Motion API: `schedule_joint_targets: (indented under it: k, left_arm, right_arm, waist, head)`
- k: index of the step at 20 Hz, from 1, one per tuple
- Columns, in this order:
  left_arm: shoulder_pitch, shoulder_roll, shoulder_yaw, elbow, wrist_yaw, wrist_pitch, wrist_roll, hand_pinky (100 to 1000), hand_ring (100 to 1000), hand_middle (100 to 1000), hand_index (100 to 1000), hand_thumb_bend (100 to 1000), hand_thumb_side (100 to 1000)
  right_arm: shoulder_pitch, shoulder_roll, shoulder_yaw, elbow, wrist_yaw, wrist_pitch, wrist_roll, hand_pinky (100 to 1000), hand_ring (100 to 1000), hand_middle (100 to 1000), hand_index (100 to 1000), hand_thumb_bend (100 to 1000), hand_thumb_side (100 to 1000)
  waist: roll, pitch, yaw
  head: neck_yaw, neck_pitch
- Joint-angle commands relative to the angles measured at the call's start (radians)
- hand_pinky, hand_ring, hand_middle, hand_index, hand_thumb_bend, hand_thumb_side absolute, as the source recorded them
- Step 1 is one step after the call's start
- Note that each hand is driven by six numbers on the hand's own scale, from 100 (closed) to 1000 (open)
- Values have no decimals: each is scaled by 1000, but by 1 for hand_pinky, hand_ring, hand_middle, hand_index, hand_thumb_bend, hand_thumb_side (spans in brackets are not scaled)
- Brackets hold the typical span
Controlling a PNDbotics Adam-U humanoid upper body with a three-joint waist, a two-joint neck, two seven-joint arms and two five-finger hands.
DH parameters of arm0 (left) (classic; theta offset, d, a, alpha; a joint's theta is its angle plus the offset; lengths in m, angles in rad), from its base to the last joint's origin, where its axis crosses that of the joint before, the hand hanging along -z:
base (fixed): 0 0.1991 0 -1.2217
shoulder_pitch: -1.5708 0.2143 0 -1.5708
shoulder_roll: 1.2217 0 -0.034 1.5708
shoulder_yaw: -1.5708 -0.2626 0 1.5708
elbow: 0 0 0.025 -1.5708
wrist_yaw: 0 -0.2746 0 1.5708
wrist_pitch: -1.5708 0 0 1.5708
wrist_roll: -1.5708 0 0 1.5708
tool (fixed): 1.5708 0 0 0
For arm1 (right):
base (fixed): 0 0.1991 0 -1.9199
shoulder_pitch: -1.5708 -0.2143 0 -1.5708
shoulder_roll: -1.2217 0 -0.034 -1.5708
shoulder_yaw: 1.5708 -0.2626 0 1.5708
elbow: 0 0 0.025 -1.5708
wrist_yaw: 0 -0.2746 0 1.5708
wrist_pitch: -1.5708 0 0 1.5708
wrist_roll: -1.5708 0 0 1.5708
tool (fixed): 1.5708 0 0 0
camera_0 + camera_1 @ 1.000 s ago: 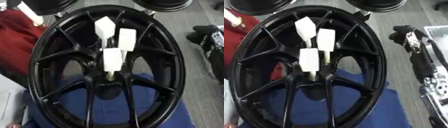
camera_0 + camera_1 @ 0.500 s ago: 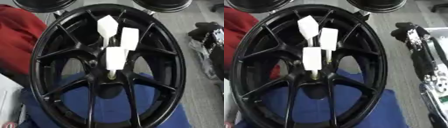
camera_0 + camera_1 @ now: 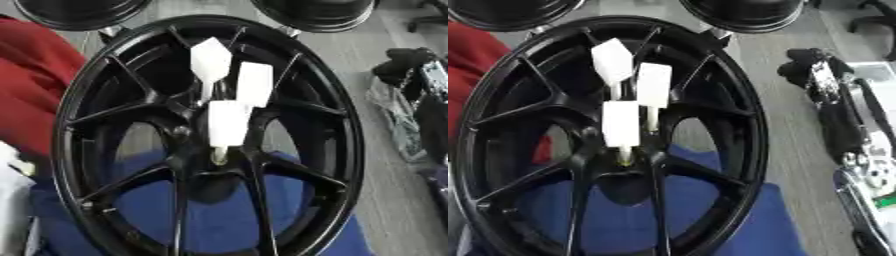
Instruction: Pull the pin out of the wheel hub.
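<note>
My left hand moved; wheel hub keeps three pins on blue cloth; right hand in view.

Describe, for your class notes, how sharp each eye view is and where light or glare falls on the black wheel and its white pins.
Left eye view: soft all over, the wheel spokes smeared, the three white pins bright with little surface detail. Right eye view: equally soft, pale sheen along the rim, the blue cloth evenly lit, no hard shadows; my right gripper at the right edge is soft but plain to see.
</note>
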Motion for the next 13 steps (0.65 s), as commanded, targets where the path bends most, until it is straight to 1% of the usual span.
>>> schedule_joint_targets:
  k: [1,5,8,11,13]
  left_arm:
    - [-7,4,29,-41,53,-14,68,758,703,670,736,490,642]
    - [-20,-7,11,-151,182,-86,196,738,677,640,705,460,641]
    - [-31,-17,-19,-229,261,-125,260,733,667,628,696,450,637]
    - [-51,-42,-53,-296,275,-134,275,730,664,624,693,444,639]
    - [-78,-72,-70,-308,261,-149,271,728,662,622,692,446,635]
  right_arm:
    - [-5,-13,-8,-20,-2,-2,-4,868,761,617,756,100,810]
    - [-10,-12,-6,-20,-4,-2,-2,868,760,617,756,100,809]
    - [-15,-10,-4,-20,-5,-3,2,867,760,616,756,100,809]
    - [-18,-7,-2,-20,-6,-4,5,867,759,616,755,100,808]
    - [-21,-6,-1,-20,-7,-4,6,867,759,616,755,100,807]
  waist:
    - [2,-16,0]
    - [2,-15,3]
    - [1,-13,3]
    - [-1,-11,1]
    - [-3,-11,1]
  head:
    - [0,-11]
    - [5,-13]
    - [9,-14]
    - [11,-15]
    - [13,-16]
